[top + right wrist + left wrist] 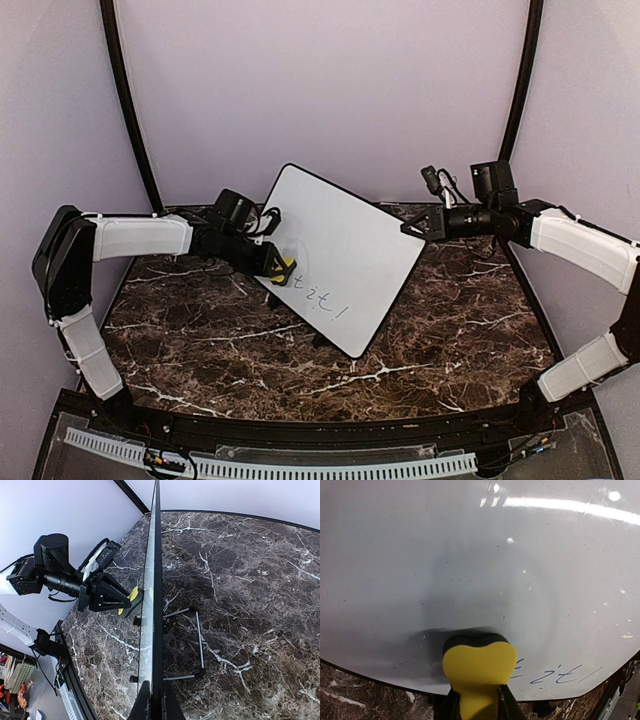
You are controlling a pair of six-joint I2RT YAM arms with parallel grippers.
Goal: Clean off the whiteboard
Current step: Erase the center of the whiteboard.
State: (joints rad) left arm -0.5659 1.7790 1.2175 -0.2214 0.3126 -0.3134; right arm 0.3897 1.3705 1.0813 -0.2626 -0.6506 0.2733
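At the centre of the top view, the whiteboard (345, 240) stands propped on its stand feet (198, 645) on the marble table (200, 335), its face turned toward the left of the frame. The left gripper (278, 266) is pinched on a yellow eraser (287, 270), whose dark pad is tilted against the board near its lower left edge. The right gripper (412, 228) is clamped on the board's thin rim at the right-hand corner — a steadying hold, by the look of it.

Blue handwriting (560, 674) sits in the lower right of the left wrist view, just beside the eraser and level with it. The surface above is bare apart from specks. The coming stroke turns on one relation — the writing lies to the eraser's right in that view, down and right in the top view, and the line of letters follows the board's bottom edge. A sideways sweep along that edge by the left arm, the nearer one and the one with the eraser, looks like what is called for.
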